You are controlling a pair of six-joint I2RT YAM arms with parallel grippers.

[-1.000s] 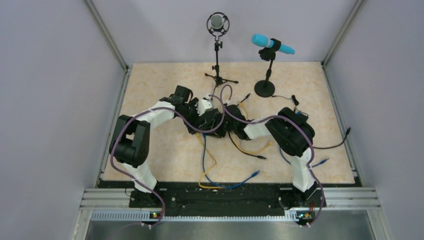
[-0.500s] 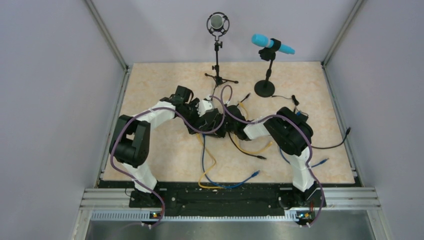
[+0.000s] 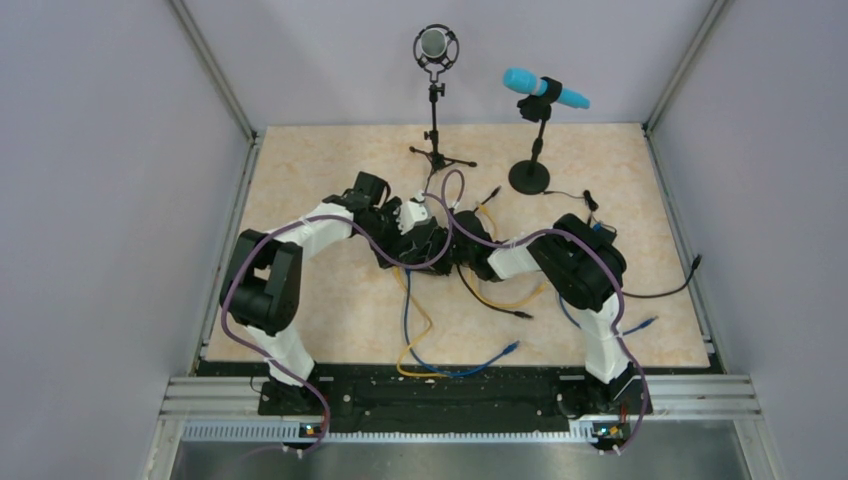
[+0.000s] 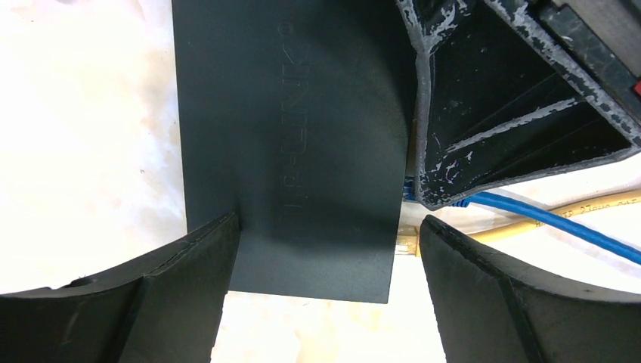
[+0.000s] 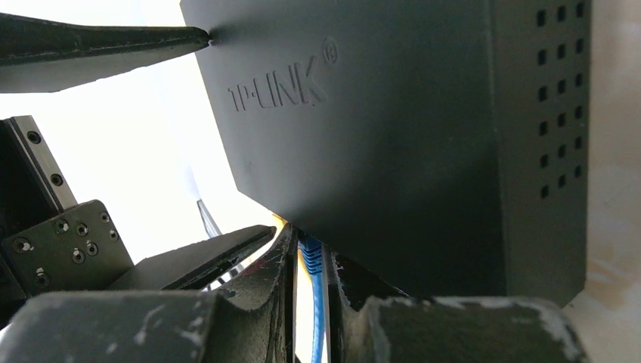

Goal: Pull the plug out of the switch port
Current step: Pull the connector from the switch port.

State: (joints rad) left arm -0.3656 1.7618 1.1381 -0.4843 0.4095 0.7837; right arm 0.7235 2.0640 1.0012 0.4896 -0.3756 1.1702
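The switch (image 4: 287, 144) is a flat black box lying on the table; in the top view it is mostly hidden under both wrists (image 3: 425, 243). My left gripper (image 4: 329, 223) is open and straddles the box's near end. Its left finger (image 4: 189, 272) touches the box's edge, while the right one (image 4: 484, 287) stands off it. A blue plug (image 5: 311, 261) sits in the switch port at the box's edge (image 5: 317, 227). My right gripper (image 5: 311, 240) is shut on this plug. Its finger (image 4: 491, 113) shows beside the box in the left wrist view.
A blue cable (image 4: 544, 219) and a yellow cable (image 4: 589, 206) run away from the box's edge. Loose yellow (image 3: 415, 330), blue (image 3: 470, 365) and black (image 3: 660, 293) cables lie on the table. A tripod microphone stand (image 3: 437, 150) and a round-based stand (image 3: 529, 178) stand behind.
Both arms stay at the switch. The left wrist has shifted slightly toward the box; the right gripper has stayed in place.
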